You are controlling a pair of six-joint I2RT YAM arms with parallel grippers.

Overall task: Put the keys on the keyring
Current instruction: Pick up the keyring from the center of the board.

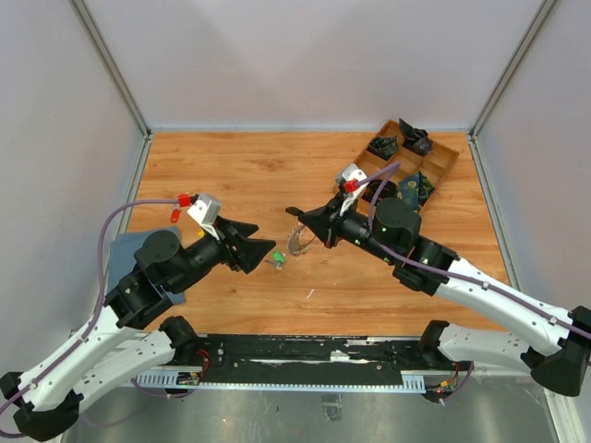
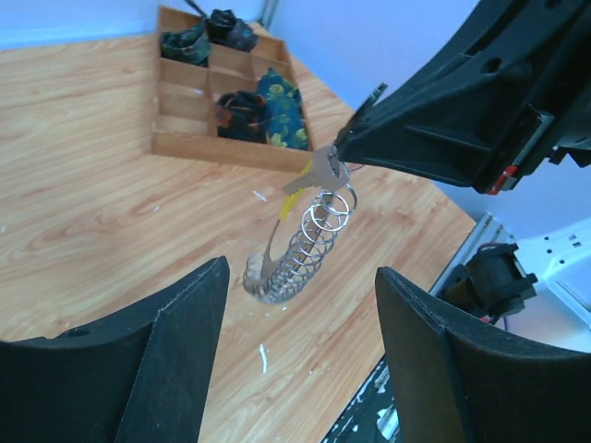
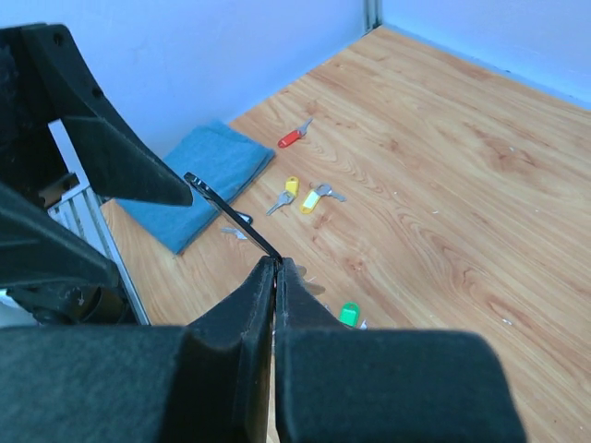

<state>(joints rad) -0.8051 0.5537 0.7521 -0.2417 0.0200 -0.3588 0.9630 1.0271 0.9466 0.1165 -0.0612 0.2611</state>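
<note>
The keyring (image 2: 309,242), a chain of thin silver wire rings with a yellow piece and a silver key at its top, hangs from the tips of my right gripper (image 1: 310,221) above the table. That gripper (image 3: 277,268) is shut, and a thin dark strip juts out past its tips. My left gripper (image 2: 303,269) is open just short of the hanging keyring (image 1: 297,242), one finger on each side of it in the left wrist view, nothing between them. Loose keys lie on the wood: a red-headed one (image 3: 291,138), two yellow-headed ones (image 3: 300,194) and a green-headed one (image 3: 348,314), also seen from above (image 1: 277,258).
A wooden compartment tray (image 1: 448,157) holding dark rolled fabric bundles stands at the back right. A folded blue cloth (image 3: 208,180) lies at the left near the left arm's base. Grey walls enclose the table on three sides.
</note>
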